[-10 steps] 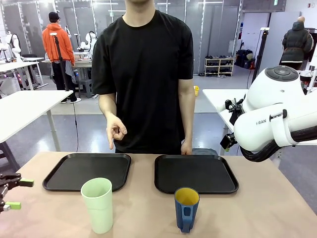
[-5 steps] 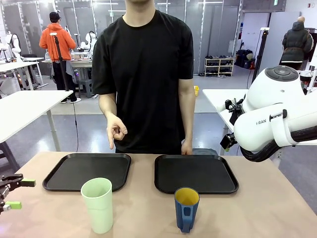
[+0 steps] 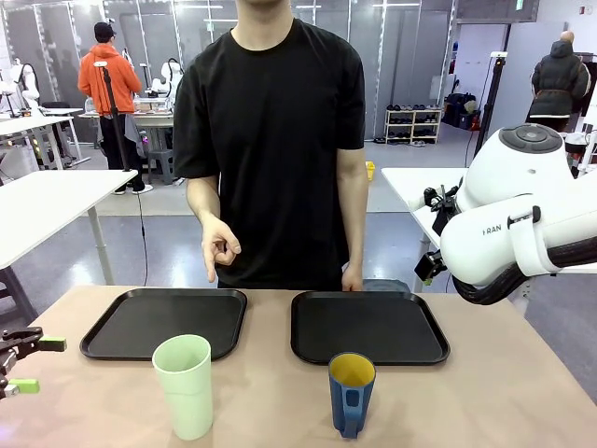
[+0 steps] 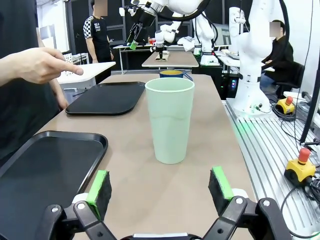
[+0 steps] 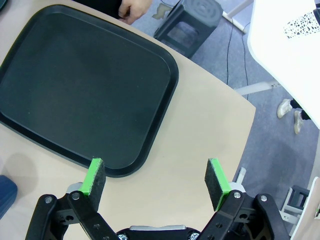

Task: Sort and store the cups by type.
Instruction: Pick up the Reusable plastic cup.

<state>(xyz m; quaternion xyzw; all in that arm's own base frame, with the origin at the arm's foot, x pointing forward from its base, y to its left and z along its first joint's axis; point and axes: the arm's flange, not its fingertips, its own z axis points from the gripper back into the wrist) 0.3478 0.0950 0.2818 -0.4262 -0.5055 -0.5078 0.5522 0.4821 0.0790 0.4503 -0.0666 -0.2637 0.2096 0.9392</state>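
A tall pale mint-green tumbler (image 3: 185, 385) stands upright near the table's front, left of centre. To its right stands a dark blue handled mug (image 3: 352, 393) with a yellow inside, handle toward the camera. My left gripper (image 3: 23, 364) is open at the table's left edge, level with the tumbler and well apart from it. In the left wrist view the tumbler (image 4: 169, 120) rises straight ahead between the open fingers of my left gripper (image 4: 161, 185), and the mug's rim (image 4: 172, 74) peeks out behind it. My right gripper (image 5: 155, 179) is open, high above the right tray's edge.
Two black trays lie side by side, the left tray (image 3: 166, 322) and the right tray (image 3: 368, 326). A person stands at the far side with one hand (image 3: 218, 245) raised over the left tray and the other hand (image 3: 351, 277) at the right tray's far rim. A stool (image 5: 196, 20) stands beyond the table.
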